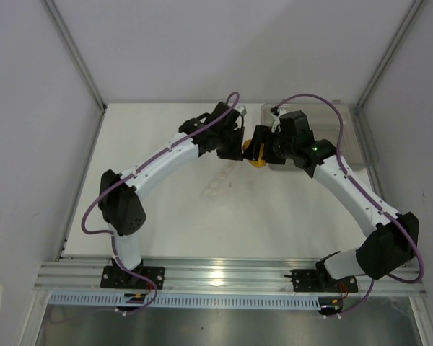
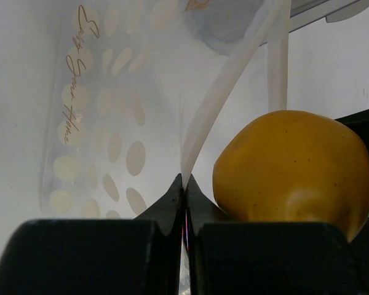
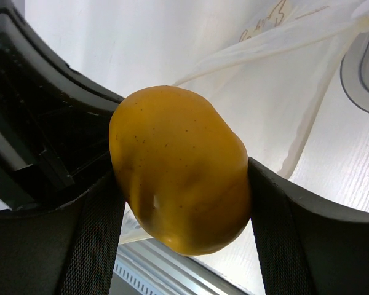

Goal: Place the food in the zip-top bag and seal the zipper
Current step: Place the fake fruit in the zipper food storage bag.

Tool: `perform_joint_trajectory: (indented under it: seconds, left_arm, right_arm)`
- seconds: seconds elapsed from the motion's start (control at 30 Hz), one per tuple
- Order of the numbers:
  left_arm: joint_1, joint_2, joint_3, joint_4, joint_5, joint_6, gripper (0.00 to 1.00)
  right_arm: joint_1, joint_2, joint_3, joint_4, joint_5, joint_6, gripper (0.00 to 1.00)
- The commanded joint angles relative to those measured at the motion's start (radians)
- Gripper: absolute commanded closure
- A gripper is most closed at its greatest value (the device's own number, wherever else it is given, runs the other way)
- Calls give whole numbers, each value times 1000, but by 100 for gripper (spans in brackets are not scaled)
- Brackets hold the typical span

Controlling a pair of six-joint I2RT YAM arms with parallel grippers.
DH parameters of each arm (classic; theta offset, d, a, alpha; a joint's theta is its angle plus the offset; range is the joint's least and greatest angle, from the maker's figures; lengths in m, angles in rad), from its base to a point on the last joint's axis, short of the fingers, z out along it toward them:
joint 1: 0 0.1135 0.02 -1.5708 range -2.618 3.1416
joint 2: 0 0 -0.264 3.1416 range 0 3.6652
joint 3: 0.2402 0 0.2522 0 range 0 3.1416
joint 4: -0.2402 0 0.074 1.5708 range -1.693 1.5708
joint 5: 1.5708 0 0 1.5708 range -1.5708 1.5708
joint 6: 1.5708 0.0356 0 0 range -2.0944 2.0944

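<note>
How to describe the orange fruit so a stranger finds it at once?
On the white table, look toward the far middle. The right gripper clamps the orange fruit beside the dotted bag; nothing else there is round and orange.

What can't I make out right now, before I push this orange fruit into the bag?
- Mouth of the zip-top bag: top external, left tool and right tool cover it; both wrist views cut it off at the frame edge.
- Whether the orange fruit is past the rim: left wrist, the tool's body hides its underside.
- Contents of the tray: top external, right arm overlaps it; too small.
- Any other food: shows in no view.
</note>
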Motion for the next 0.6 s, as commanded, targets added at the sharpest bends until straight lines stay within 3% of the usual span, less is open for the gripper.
perform_joint_trajectory:
  seconds: [0.0, 0.57]
  left_arm:
    - [14, -39, 16, 35, 37, -21, 99]
    - [37, -108, -104, 151, 175, -57, 99]
  right_arm:
    - [12, 2, -2, 11, 57, 27, 71]
    - [28, 8, -77, 8, 173, 54, 68]
